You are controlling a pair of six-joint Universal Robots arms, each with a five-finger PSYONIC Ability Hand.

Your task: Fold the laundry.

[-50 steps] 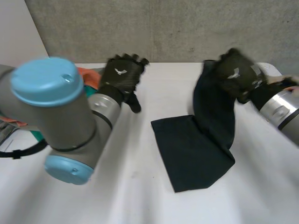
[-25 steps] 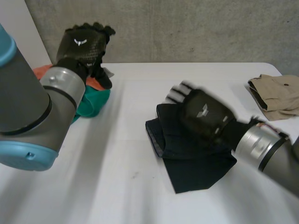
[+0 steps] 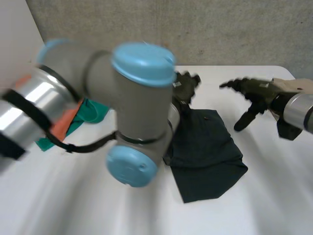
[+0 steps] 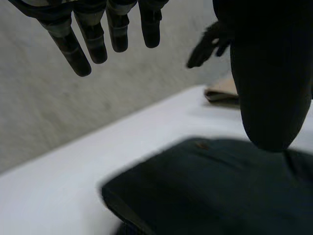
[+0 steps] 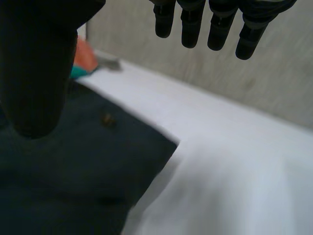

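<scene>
**Head view.** The left arm (image 3: 132,98) covers part of the left hand (image 3: 188,83), but its fingers and much of its back still show. It also hides the edge of the dark cloth (image 3: 210,142) under that hand. The green and orange cloths (image 3: 93,110) lie partly behind the same arm. The tan garment (image 3: 298,84), beyond the right hand (image 3: 254,95), is partly covered by that hand's wrist and cut by the picture's edge.

**Left wrist view.** The left hand's thumb hides part of the dark cloth, of the tan garment and of the right hand.
</scene>
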